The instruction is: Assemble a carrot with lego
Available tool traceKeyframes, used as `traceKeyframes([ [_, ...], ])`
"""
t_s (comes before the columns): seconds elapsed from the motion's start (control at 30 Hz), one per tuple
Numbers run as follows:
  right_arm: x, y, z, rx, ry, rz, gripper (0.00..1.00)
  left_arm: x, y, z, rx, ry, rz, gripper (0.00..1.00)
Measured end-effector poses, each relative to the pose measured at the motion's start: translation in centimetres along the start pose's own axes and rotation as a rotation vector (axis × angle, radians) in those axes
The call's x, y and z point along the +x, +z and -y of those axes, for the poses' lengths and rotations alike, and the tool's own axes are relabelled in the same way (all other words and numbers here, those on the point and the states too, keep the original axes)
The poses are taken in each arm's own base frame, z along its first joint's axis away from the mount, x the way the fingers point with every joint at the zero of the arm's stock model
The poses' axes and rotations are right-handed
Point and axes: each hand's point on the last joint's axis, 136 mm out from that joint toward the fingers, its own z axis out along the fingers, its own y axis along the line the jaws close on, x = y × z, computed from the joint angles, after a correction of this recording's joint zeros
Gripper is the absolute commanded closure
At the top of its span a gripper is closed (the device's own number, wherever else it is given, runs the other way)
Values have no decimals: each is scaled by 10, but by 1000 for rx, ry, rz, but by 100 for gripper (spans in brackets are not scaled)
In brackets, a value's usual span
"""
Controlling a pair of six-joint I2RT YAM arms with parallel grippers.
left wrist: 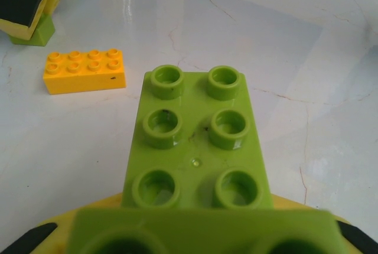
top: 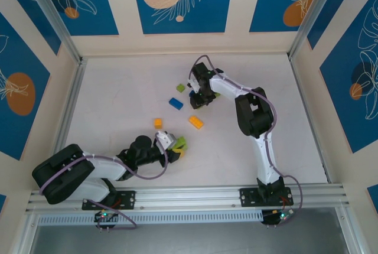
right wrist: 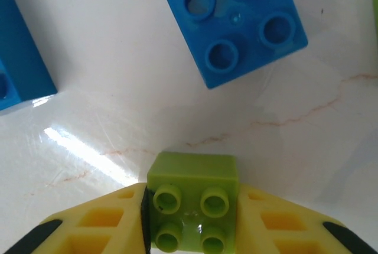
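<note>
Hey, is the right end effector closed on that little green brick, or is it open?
Shut: the right end effector clamps the small lime green brick, with both yellow fingers touching its sides.

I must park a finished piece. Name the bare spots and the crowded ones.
Bare: left, between the left rail and the small orange brick; right, between the right arm and the right rail. Crowded: the middle, with the blue brick, the long orange brick, the left gripper holding a long lime brick and the right gripper holding a small lime brick.
</note>
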Motion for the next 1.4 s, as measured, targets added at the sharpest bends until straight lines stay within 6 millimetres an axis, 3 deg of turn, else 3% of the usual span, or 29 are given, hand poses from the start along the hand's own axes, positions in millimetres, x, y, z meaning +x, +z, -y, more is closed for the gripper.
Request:
traceKeyframes([
  [0.17,26,-12,-7,7,46,-45,67,-1,2,0,0,0,-3,61],
  [0.3,45,-46,-20,1,123,-48,67,-1,3,-1,1,9,-8,60],
  [0.47,59,-108,-58,-45,200,13,67,-1,4,0,3,20,-11,60],
  [0.6,71,-139,-100,-94,210,34,67,-2,7,0,6,26,-11,61],
  [0.7,83,-142,-127,-114,211,5,67,-2,8,1,7,27,-12,61],
  [0.87,100,-138,-148,-111,224,-51,67,-2,9,3,13,34,-13,61],
  [1.17,122,-126,-154,-87,266,-116,67,-2,10,4,13,51,-15,61],
  [1.4,126,-122,-163,-93,264,-118,67,-3,11,4,14,59,-17,61],
])
